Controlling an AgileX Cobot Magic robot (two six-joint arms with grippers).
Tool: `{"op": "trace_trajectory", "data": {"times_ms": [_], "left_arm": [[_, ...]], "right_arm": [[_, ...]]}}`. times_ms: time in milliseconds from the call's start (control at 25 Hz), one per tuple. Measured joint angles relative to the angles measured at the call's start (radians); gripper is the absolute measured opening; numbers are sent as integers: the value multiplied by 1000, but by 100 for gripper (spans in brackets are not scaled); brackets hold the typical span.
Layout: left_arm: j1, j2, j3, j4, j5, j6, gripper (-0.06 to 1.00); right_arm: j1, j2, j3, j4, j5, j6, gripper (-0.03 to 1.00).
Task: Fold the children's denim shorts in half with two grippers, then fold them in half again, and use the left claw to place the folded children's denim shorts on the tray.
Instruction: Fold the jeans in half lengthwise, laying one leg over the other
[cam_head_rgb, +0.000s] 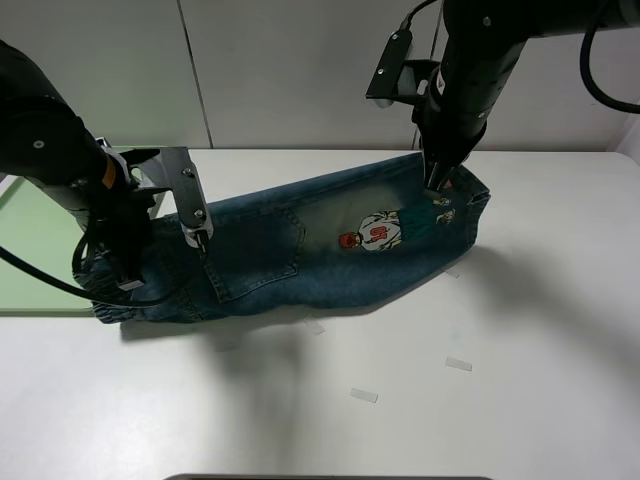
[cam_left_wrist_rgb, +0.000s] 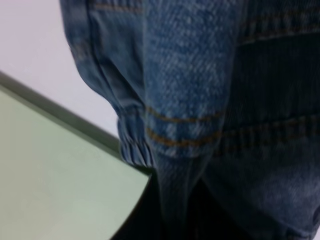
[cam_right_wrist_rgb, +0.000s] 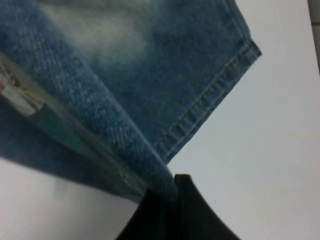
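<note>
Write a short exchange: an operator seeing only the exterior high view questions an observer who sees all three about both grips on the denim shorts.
Operator: Is the right gripper actually holding cloth?
Observer: Yes. Its wrist view shows a fold of the denim shorts pinched between its black fingers.
Operator: And the left gripper?
Observer: Also shut on denim; its wrist view shows the gathered waistband right by the tray's rim.
</note>
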Motion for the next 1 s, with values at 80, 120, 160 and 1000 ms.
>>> {"op": "trace_trajectory", "data": {"times_ms": [80, 120, 160, 1000], "left_arm": [[0, 0, 0, 16, -26, 0, 3], [0, 0, 0, 22, -39, 0, 3], [6, 0, 0, 23, -54, 0, 3], [104, 70, 0, 43, -186, -3, 6]], "right_arm": [[-18, 10, 0, 9, -26, 0, -3], [-25, 15, 0, 16, -36, 0, -3], [-28, 21, 0, 18, -43, 0, -3], [-30, 38, 0, 30, -108, 0, 2]]}}
